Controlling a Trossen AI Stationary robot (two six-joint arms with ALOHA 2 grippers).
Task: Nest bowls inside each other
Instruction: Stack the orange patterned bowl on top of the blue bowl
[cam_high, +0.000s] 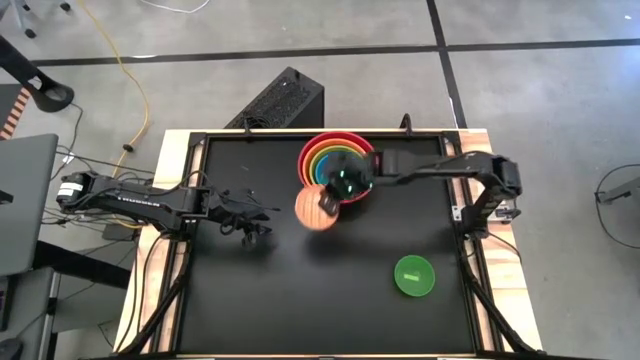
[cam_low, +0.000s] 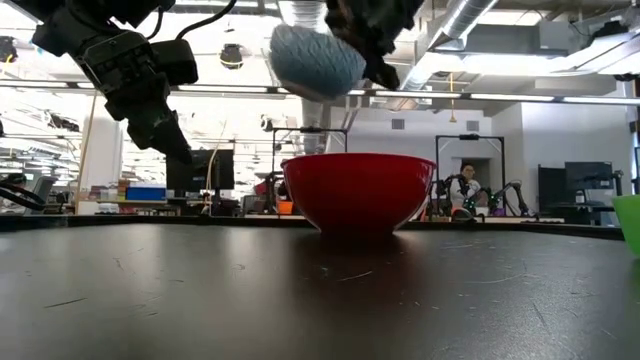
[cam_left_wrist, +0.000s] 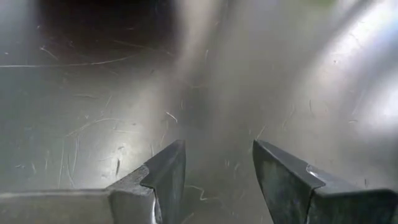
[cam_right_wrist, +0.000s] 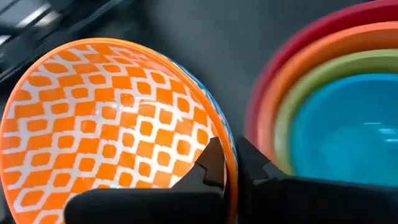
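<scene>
A stack of nested bowls (cam_high: 335, 160) stands at the table's far middle: red outermost, then orange, lime-green and blue (cam_right_wrist: 348, 124). In the low view only the red bowl (cam_low: 355, 190) of it shows. My right gripper (cam_high: 330, 198) is shut on a small bowl (cam_high: 318, 210), orange-and-white patterned inside and pale blue outside (cam_low: 315, 55). It is held high, just near-left of the stack. A small bright green bowl (cam_high: 414, 275) rests on the table at the near right. My left gripper (cam_high: 262, 222) hangs open over the table's left half with nothing in it. My right gripper (cam_right_wrist: 231, 163) pinches the patterned bowl's rim (cam_right_wrist: 230, 146), one finger (cam_right_wrist: 211, 168) inside the bowl and the other (cam_right_wrist: 256, 171) outside. The fingers slant down from the table's right side. The bowl is lifted clear of the table, tilted, its opening upward.
Bare black tabletop (cam_high: 300, 300) lies between the stack, the green bowl and my left gripper (cam_left_wrist: 217, 155). A raised frame (cam_high: 465, 230) runs along the table's right side. Beyond the table in the low view are shelves, equipment and a person far off.
</scene>
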